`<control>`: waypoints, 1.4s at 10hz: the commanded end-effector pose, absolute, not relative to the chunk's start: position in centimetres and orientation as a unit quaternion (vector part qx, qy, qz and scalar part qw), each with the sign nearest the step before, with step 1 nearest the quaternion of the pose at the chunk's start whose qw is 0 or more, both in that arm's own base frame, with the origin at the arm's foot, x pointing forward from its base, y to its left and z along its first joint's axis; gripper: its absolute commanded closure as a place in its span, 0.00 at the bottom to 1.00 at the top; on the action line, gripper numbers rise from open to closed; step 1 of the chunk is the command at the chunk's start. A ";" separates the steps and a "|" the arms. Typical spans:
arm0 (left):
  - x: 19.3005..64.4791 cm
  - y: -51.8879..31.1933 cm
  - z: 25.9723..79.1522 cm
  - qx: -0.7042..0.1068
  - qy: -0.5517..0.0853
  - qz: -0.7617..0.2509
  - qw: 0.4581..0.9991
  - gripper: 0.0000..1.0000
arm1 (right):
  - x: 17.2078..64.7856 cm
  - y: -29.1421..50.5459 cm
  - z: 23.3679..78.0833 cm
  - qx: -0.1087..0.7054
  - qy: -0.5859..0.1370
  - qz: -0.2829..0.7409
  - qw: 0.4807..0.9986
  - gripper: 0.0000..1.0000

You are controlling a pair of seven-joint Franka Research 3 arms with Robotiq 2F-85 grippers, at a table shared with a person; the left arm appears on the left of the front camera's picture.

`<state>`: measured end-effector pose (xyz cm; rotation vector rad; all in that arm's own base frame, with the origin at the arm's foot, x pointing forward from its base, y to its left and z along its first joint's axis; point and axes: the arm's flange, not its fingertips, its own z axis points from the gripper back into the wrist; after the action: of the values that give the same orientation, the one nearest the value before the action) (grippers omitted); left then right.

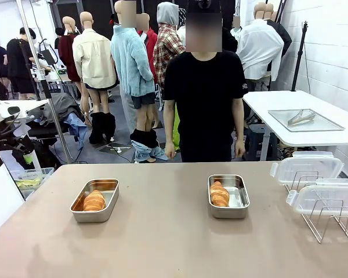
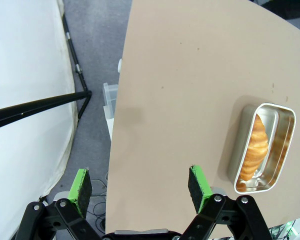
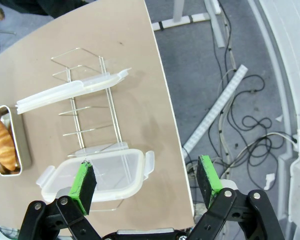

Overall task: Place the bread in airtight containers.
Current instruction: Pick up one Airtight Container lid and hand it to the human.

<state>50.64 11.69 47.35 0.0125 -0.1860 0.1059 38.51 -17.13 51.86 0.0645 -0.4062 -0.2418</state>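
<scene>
Bread (image 1: 94, 201) in tins (image 1: 93, 218); take lid (image 1: 306, 169), frame right, seat square, press clips. Left end effector (image 2: 140, 186), right end effector (image 3: 146, 179) wide, empty.

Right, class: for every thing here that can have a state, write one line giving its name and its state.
Left tin: lid off, holding left roll.
Right tin: lid off, holding right roll.
Far lid: off its tin, on the rack.
Near lid: off its tin, on the rack.
Left tool: open, empty.
Right tool: open, empty.
</scene>
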 end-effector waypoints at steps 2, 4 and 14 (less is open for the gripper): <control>50.6 11.7 47.5 0.007 -0.091 0.054 0.994 0.00 | 38.5 -16.9 51.9 0.031 -0.200 -0.129 0.971 0.00; 50.6 11.7 47.5 0.007 -0.091 0.054 0.994 0.00 | 38.5 -16.9 51.9 0.031 -0.200 -0.129 0.971 0.00; 50.6 11.7 47.5 0.007 -0.091 0.054 0.994 0.00 | 38.5 -16.9 51.9 0.031 -0.200 -0.129 0.971 0.00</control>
<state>50.64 11.69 47.35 0.0125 -0.1860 0.1059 38.51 -17.13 51.86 0.0645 -0.4062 -0.2418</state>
